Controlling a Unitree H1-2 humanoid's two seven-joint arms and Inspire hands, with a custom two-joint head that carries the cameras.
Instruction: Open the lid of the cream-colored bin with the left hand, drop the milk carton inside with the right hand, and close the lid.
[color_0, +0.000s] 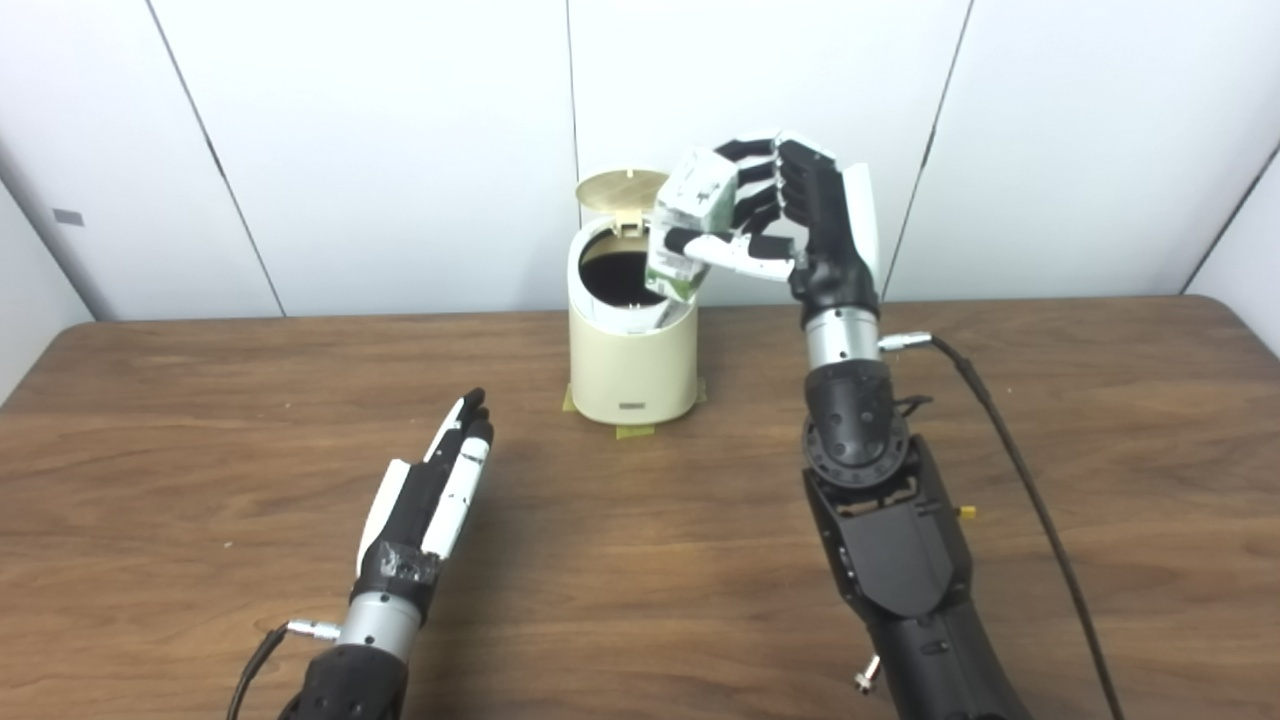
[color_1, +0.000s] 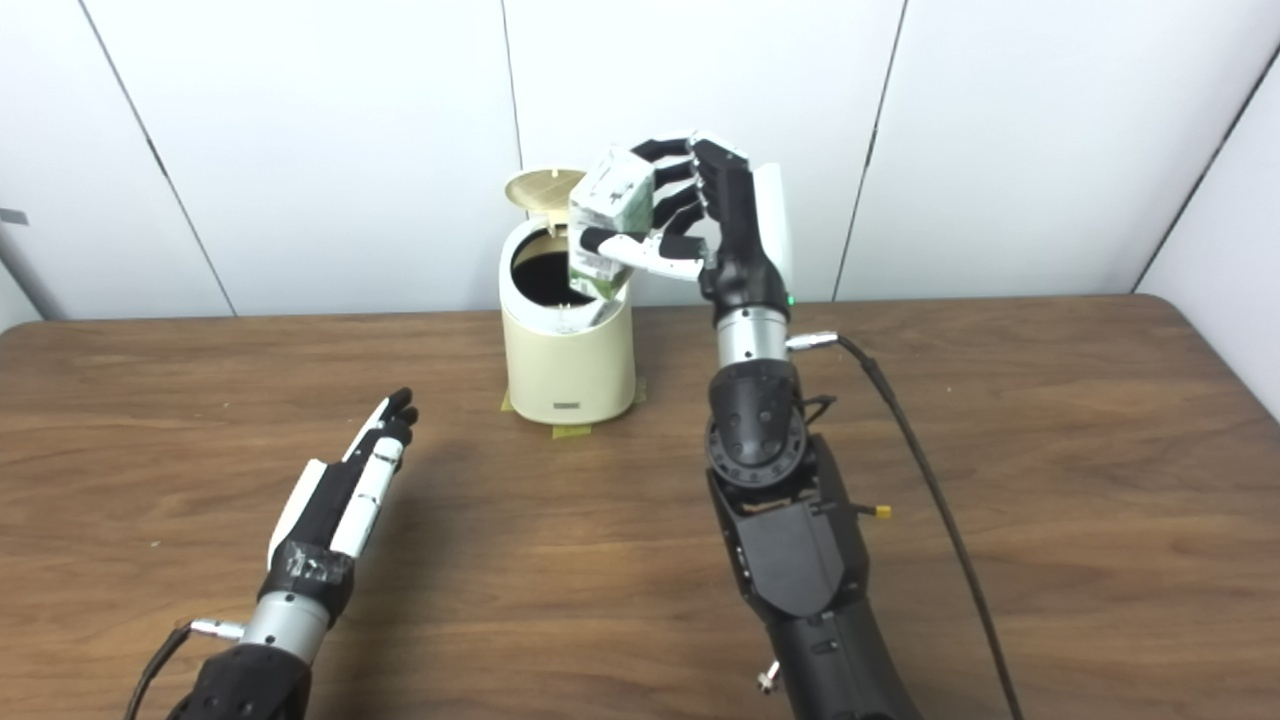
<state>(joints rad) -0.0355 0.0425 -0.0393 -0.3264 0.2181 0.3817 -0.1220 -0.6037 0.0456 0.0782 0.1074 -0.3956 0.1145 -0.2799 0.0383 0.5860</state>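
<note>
Upper centre: the right hand (color_0: 790, 225) grasps the boxy white-and-green milk carton (color_0: 690, 220) between fingers behind and thumb in front, its lower corner over the round mouth of the smooth cream-colored bin (color_0: 632, 355), whose lid (color_0: 622, 190) stands raised. Lower left: the left hand (color_0: 435, 490) lies released, fingers extended, above the wood-grain table (color_0: 200, 430).

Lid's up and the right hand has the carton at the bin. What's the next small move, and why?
Probably ease the right hand a little left and down, then release. The milk carton hangs tilted over the right rim of the cream-colored bin, only partly above the dark opening, so dropping now might catch the rim. The lid stands open, and the left hand is open above the table, clear.
</note>
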